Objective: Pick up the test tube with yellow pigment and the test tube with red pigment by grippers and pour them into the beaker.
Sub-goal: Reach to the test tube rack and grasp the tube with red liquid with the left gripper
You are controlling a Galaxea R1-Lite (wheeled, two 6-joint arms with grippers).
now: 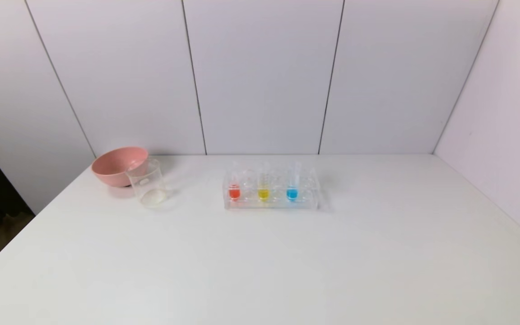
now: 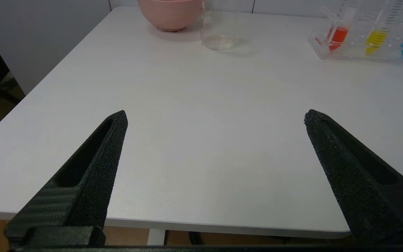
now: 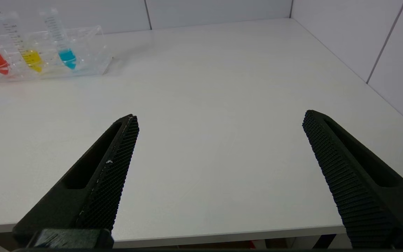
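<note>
Nearest, the left gripper [image 2: 215, 117] and right gripper [image 3: 220, 117] hang with fingers spread at the worktop's [image 1: 260, 262] near edge, well short of the rack [image 1: 271, 189] holding the test tube with red pigment [image 1: 234, 189] and the test tube with yellow pigment [image 1: 263, 189], beaker [image 1: 148, 183] to its left; light, slick, likely fragile tubes, best pinched on the bare upper wall.

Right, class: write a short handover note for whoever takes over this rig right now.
Left gripper: open, empty, over the table's near edge.
Right gripper: open, empty, also at the near edge.
Red tube, yellow tube and blue tube stand in the rack. Beaker is to the rack's left, before the pink bowl.
Done: nothing.
Left: grasp the red and yellow tubes, pour both into the beaker.
</note>
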